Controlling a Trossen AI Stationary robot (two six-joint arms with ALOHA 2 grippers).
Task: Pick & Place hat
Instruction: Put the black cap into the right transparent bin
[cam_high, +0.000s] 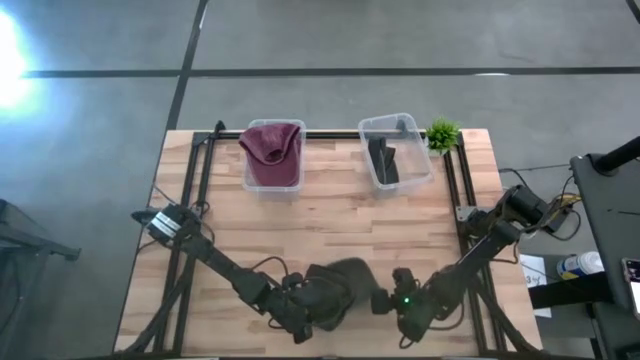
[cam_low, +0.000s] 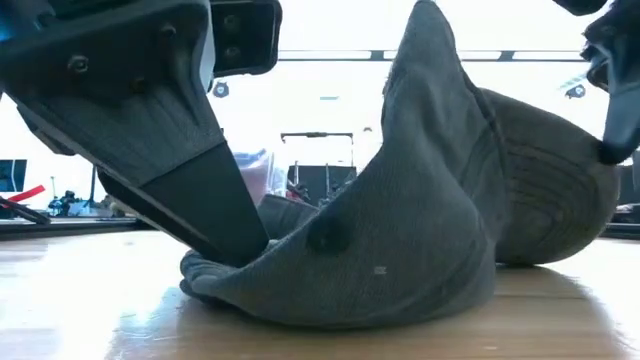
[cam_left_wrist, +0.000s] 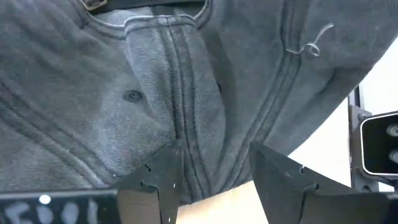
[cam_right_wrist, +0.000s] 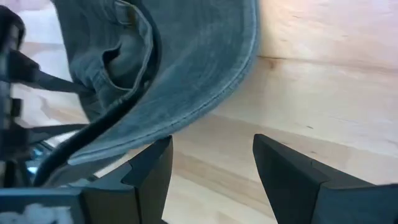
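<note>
A grey washed cap (cam_high: 340, 282) lies crumpled on the table near its near edge, resting on its collapsed crown and brim (cam_low: 420, 240). My left gripper (cam_high: 303, 306) is at the cap's left side, open. Its fingers stand on either side of a seamed ridge of the crown (cam_left_wrist: 189, 124). My right gripper (cam_high: 393, 300) is at the cap's right side, also open. The stitched brim edge (cam_right_wrist: 205, 93) lies just beyond its fingertips (cam_right_wrist: 211, 168), and the bare table shows between its fingers. My left gripper (cam_left_wrist: 214, 180) comes at the crown slanting down from the table's left. One fingertip (cam_low: 240, 240) meets the soft crown cloth at its low left edge. The other finger (cam_left_wrist: 280, 180) is beside the seam ridge; whether it touches I cannot tell. The cap stays on the table.
At the far side stand two clear bins. The left bin (cam_high: 250, 170) holds a maroon hat (cam_high: 272, 150); the right bin (cam_high: 420, 150) holds a dark item (cam_high: 383, 158). A small green plant (cam_high: 442, 133) stands at the far right corner. The near table edge is close behind both grippers.
</note>
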